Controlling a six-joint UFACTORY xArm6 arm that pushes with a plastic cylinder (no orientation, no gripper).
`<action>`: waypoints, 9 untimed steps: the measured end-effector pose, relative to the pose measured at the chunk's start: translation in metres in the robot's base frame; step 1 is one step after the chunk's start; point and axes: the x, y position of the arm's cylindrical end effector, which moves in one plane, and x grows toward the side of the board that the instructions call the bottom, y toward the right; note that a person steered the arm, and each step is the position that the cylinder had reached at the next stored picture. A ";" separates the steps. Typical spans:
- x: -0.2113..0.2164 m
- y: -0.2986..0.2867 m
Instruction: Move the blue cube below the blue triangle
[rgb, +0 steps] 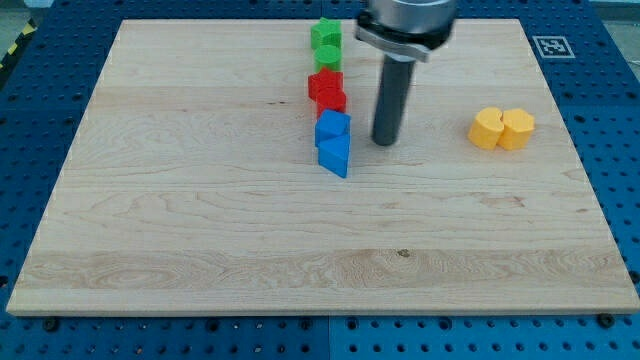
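The blue cube (334, 125) sits near the board's middle top, touching the blue triangle (335, 156), which lies just below it in the view. My tip (386, 141) is on the board a short way to the right of the two blue blocks, level with the gap between them and apart from both. The rod rises from it to the arm's body at the view's top.
Two red blocks, the upper one star-shaped, sit just above the blue cube, and two green blocks (326, 43) stand above them in one column. Two yellow blocks (503, 129) lie side by side at the view's right. The wooden board (200, 230) rests on a blue perforated table.
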 end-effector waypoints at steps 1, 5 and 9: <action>-0.007 -0.053; -0.046 -0.168; -0.041 -0.161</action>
